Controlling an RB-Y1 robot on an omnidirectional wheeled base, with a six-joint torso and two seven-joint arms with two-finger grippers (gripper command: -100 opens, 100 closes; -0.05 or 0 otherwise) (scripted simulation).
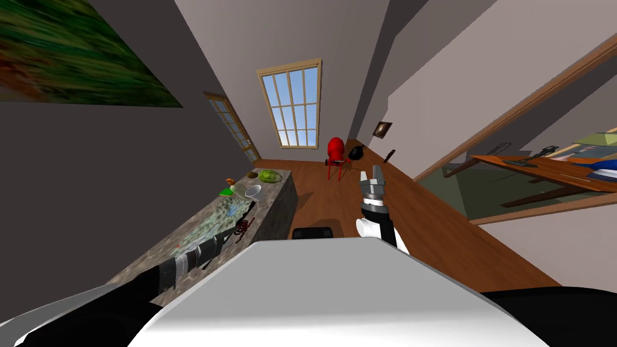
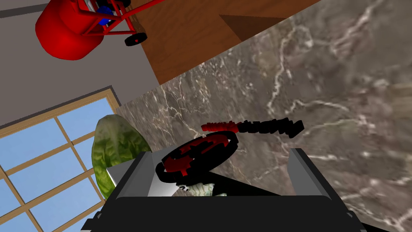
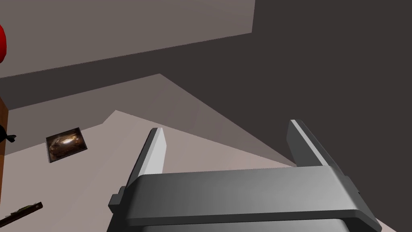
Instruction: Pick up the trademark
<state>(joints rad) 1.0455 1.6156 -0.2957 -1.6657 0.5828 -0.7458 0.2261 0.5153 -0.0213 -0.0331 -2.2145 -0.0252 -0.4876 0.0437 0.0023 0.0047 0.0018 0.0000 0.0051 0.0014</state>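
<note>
Stands beside a long counter [image 2: 322, 80] of mottled grey-brown stone with pale veins, left arm stretched out along its top. Holds the left gripper [image 2: 220, 155] low over the stone with both blades spread wide, released and pressing on nothing. Finds the trademark [image 2: 197, 155] lying flat on the counter between those blades: a red-and-black disc, close against the blade on the lettuce side (cannot tell whether touching) and well apart from the other, with a strip of red-then-black lettering just past the disc, beyond the fingertips. Sees it in the head view as a small red-and-dark mark on the stone, right at the left gripper's tip. Notes a green lettuce [image 2: 114, 147] farther along the counter near its far end, a pale bowl [image 1: 253, 191] between it and the trademark, and a small green thing [image 1: 225, 192] and a small orange thing [image 1: 230, 181] by the wall. Holds the right gripper [image 3: 227, 129] raised over the wooden floor [image 1: 422, 229], well apart from the counter, its fingers parted and slack. Makes out a red barrel-shaped thing [image 1: 335, 147] on a red frame beyond the counter's end, below a window [image 1: 292, 105].
</note>
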